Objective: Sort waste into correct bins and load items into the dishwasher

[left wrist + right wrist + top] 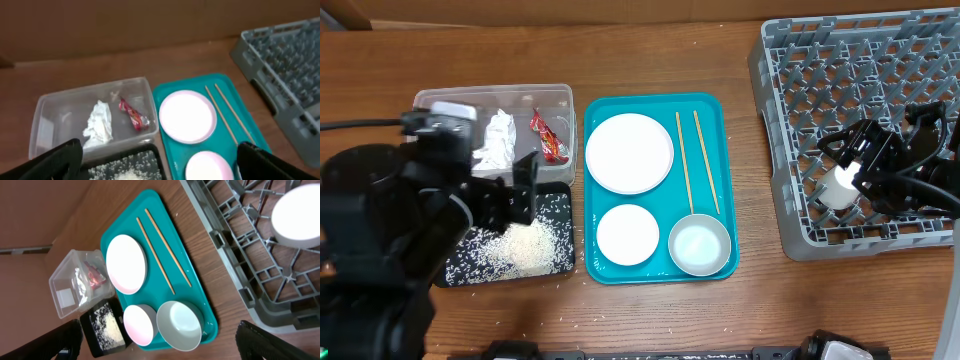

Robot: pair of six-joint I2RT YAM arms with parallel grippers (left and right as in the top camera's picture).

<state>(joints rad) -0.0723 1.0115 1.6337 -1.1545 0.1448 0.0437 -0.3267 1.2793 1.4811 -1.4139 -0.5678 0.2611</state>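
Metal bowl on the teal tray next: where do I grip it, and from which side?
Pinch the rim of the metal bowl from above, one end effector finger inside, one outside, on its right side. It sits upright and open, so the rim is likely the only hold; the white dish crowds its left and the chopsticks end at its far edge.

The counter is dark reddish-brown wood. Its fine grain runs from the left edge to the right edge, and its matte surface gives back only a dull sheen under soft, even light that leaves faint, blurred shadows. Along the far edge stands a plain brown panel, flat and unmarked like cardboard or board and a little lighter than the wood. The right wrist view shows a straight pale seam crossing this panel toward the far left corner.
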